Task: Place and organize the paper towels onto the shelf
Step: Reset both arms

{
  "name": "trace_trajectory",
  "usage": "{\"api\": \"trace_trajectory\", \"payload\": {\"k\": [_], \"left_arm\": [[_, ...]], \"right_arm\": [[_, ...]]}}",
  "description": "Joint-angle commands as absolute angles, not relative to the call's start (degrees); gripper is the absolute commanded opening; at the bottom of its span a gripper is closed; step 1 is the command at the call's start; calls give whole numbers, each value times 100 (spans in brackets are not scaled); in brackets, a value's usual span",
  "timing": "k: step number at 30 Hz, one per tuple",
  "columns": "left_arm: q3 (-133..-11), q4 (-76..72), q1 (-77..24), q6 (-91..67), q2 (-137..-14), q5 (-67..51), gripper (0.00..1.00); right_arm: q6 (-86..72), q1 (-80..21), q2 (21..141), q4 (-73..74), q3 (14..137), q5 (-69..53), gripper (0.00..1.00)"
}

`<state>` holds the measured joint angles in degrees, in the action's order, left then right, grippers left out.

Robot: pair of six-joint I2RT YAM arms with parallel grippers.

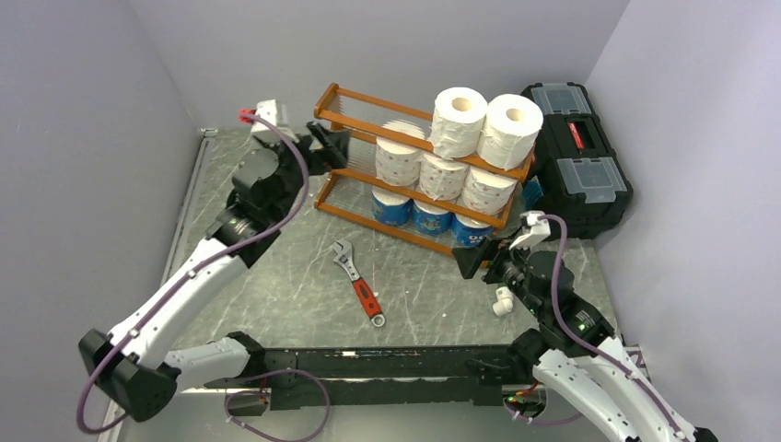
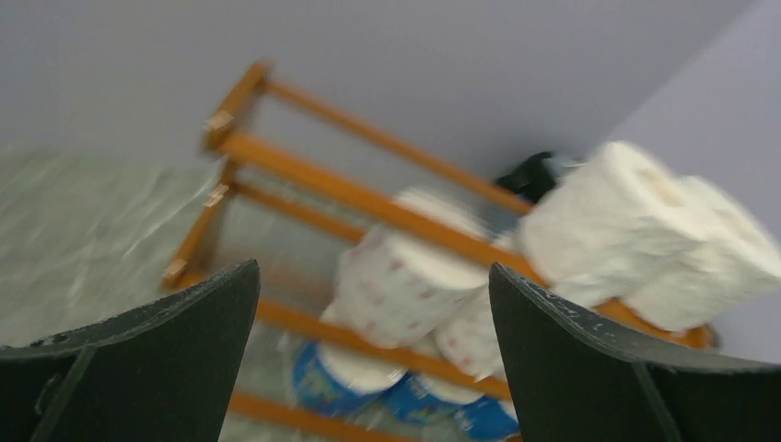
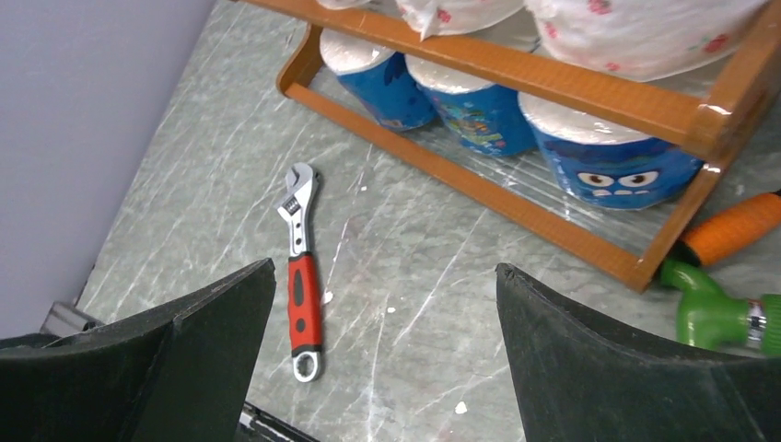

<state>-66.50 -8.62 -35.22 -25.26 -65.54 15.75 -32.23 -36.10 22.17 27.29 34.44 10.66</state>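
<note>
i count eight rolls on the orange-brown wooden three-tier slatted shelf (image 1: 326,99), which stands at the back of the grey marbled table (image 1: 276,276). two plain white paper towel rolls (image 1: 459,120) sit side by side on the top tier, three reddish-print rolls (image 1: 398,161) in the middle and three blue-wrapped rolls (image 1: 394,207) at the bottom. my left gripper (image 1: 332,143) hovers by the shelf's left end, fingers wide apart and empty. my right gripper (image 1: 479,258) hangs near the shelf's right front corner, fingers also spread, holding nothing. a red-handled adjustable wrench (image 1: 359,281) lies on the table between the arms.
</note>
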Motion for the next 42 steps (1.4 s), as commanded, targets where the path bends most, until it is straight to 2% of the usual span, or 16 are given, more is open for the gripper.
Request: {"api": "trace_trajectory", "payload": {"k": [1, 6, 14, 15, 17, 22, 33, 42], "left_arm": [[-6348, 2116, -2866, -3778, -6016, 2277, 99], [-5939, 3442, -2383, -3980, -5431, 2289, 99], [-4742, 3915, -2312, -4188, -4260, 2556, 99], [-4657, 3971, -2312, -4215, -4195, 2613, 99], [-4590, 4185, -2312, -4317, -4214, 2810, 99], [-4741, 4639, -2312, -4345, -4488, 2760, 99], [-4212, 4173, -2312, -4334, -3848, 2503, 99], [-4172, 4185, -2311, -4407, -3782, 2521, 99]], "right_arm": [[-3252, -3630, 2561, 1962, 3394, 525, 91], [-3317, -3638, 3167, 1760, 3459, 384, 90], [-3250, -3647, 3844, 1560, 3572, 211, 90], [-3253, -3657, 3940, 1600, 3648, 207, 90], [-3448, -3657, 4094, 1646, 3759, 275, 99], [-3610, -3662, 4106, 1271, 3624, 275, 100], [-3577, -3658, 3864, 1218, 3477, 571, 100], [-3366, -3660, 3900, 1225, 3564, 655, 100]]}}
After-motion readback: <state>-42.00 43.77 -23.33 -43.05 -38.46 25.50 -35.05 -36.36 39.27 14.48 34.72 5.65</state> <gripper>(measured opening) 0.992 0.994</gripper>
